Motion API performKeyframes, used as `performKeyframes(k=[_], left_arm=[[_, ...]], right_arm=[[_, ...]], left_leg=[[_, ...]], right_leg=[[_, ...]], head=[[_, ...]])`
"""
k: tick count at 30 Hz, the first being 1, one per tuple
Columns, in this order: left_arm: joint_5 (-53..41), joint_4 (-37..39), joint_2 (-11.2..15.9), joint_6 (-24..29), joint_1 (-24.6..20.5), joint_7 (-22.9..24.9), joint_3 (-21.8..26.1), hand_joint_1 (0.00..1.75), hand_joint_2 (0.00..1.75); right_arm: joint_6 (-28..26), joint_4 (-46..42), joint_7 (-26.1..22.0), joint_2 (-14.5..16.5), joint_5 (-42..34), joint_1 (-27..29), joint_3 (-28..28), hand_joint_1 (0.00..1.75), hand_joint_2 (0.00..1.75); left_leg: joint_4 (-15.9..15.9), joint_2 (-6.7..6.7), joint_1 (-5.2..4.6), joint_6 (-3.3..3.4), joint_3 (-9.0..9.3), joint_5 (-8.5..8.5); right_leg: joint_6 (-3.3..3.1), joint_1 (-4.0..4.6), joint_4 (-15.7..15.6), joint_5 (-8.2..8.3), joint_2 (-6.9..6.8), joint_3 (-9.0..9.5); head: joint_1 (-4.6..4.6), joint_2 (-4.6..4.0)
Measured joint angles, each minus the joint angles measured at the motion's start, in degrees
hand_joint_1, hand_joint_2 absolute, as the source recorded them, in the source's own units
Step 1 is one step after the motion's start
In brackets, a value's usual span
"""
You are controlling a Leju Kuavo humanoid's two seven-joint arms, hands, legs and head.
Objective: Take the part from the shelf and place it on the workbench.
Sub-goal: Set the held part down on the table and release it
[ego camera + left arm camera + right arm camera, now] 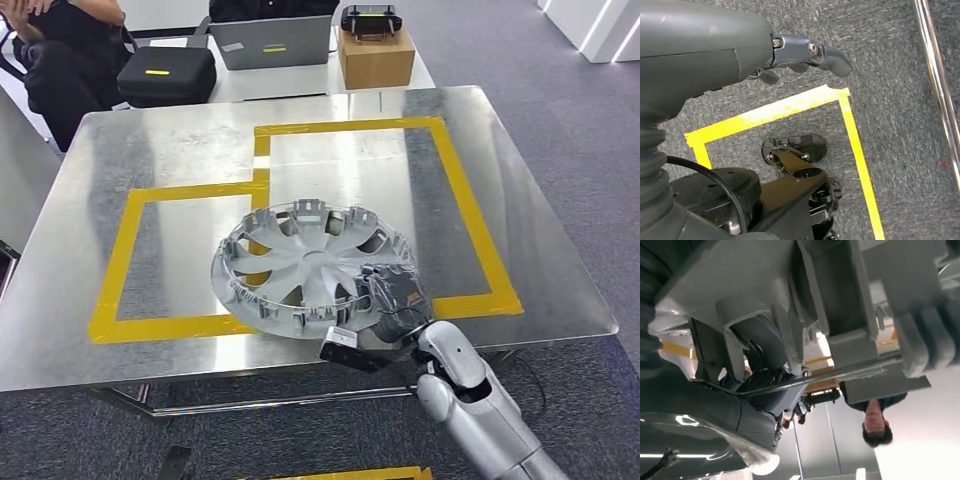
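From the head view, the grey hubcap (313, 268) is held up over the steel table (90, 300) and the yellow tape (468, 210), with the right hand (392, 300) grasping its near right rim. At the left wrist, the left hand (806, 55) hangs over the carpet floor (896, 100), its fingers loose and holding nothing. At the right wrist, the hubcap's ribbed plastic is very close, pressed against the dark fingers (764, 360).

head view high over workbench (113, 330), wrist views close, left floorward
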Motion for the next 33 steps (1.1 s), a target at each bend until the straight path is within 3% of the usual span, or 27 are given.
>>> performKeyframes(k=[6,17,21,26,33], left_arm=[[-0.16,0.00,0.45,-0.75,-0.17,-0.02,-0.74,0.00,1.75],[-0.22,0.00,0.62,-0.90,-0.18,-0.12,-0.84,0.00,1.75],[-0.24,0.00,0.77,-2.01,-0.20,-0.70,-0.84,0.00,1.75],[-0.35,0.00,0.95,-2.16,-0.12,-0.03,-0.83,0.00,1.75],[-0.02,0.00,1.58,-1.60,0.81,1.74,-0.60,0.00,1.75]], right_arm=[[0.79,10.66,0.96,0.00,1.09,-7.67,2.90,1.75,1.75],[0.57,15.66,1.16,0.00,1.35,-10.28,4.81,1.75,1.75],[1.22,18.71,6.39,0.41,3.59,-12.72,5.56,1.75,1.75],[1.30,28.50,16.11,2.03,6.45,-20.24,5.09,1.75,1.75],[0.01,37.03,19.78,2.53,9.78,-25.97,2.73,1.75,1.75]], left_leg=[[0.06,-0.06,-0.02,0.03,0.02,0.07],[0.07,-0.06,-0.04,0.04,0.02,0.06],[0.07,-0.04,-0.05,0.05,0.02,0.09],[0.07,-0.23,-0.08,0.10,-0.01,0.26],[0.10,-0.20,-0.10,0.11,-0.01,0.27]], right_leg=[[0.09,-0.04,-0.10,0.10,-0.08,0.10],[0.11,-0.07,-0.16,0.11,-0.07,0.12],[0.17,-0.09,-0.16,0.18,-0.05,0.12],[0.22,-0.10,-0.17,0.24,-0.29,0.16],[0.21,-0.13,-0.20,0.31,-0.20,0.18]], head=[[0.01,0.00],[0.00,0.00],[-0.01,0.00],[0.00,0.00],[0.00,0.00]])
